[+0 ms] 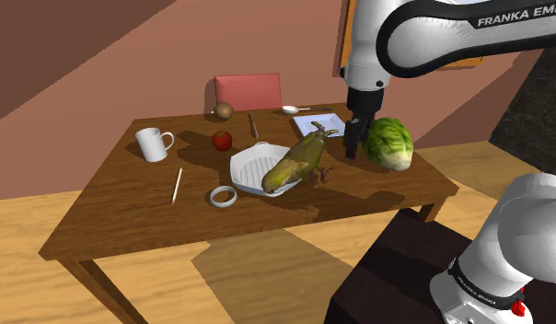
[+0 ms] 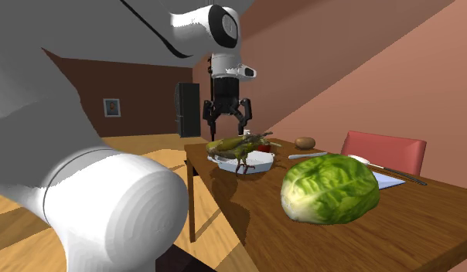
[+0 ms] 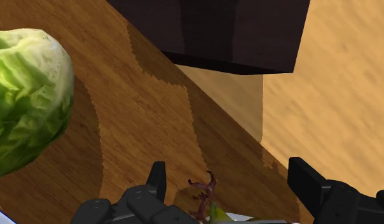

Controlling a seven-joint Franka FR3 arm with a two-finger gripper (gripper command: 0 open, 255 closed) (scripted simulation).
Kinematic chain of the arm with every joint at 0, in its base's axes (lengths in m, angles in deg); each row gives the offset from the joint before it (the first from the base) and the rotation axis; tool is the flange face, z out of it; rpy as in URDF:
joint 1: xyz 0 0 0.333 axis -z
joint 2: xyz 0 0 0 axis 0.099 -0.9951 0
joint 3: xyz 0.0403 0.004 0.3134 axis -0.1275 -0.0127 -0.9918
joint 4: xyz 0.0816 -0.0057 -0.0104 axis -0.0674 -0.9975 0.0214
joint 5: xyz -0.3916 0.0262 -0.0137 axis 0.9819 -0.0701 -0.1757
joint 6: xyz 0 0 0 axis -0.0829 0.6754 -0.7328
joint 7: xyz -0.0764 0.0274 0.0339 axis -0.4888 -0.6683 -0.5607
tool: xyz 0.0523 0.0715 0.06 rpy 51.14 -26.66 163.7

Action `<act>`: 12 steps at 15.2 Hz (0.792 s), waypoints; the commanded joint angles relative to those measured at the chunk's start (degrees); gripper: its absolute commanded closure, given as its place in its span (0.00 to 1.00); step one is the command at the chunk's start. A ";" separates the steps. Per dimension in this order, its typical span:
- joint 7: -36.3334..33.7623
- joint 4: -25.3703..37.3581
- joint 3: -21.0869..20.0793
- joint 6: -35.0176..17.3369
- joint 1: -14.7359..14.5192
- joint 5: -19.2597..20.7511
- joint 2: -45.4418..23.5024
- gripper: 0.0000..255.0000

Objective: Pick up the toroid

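The end effector (image 1: 353,149) is hanging over the wooden desk (image 1: 129,212) with its two black fingers standing wide apart and nothing between them. In the shoulder view it is hovering between a green lettuce (image 1: 388,143) on its right and a white ridged dish (image 1: 247,167) on its left, where a long yellow-green figure (image 1: 295,164) with a clawed foot is lying across the rim. The toroid (image 1: 223,195), a pale ring, is lying flat on the desk just beside the dish's near left corner, close to the near edge and well apart from the fingers. Farther left, a white mug (image 1: 153,144) and a red apple (image 1: 222,140) are sitting.
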 commanded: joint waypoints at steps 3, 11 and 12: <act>-3.48 2.99 -2.97 -4.83 -1.07 -1.39 -7.36 0.00; -10.40 12.61 -8.06 -11.64 -2.66 -1.13 -22.93 0.00; -11.30 14.12 -8.60 -12.26 -2.88 -0.81 -24.96 0.00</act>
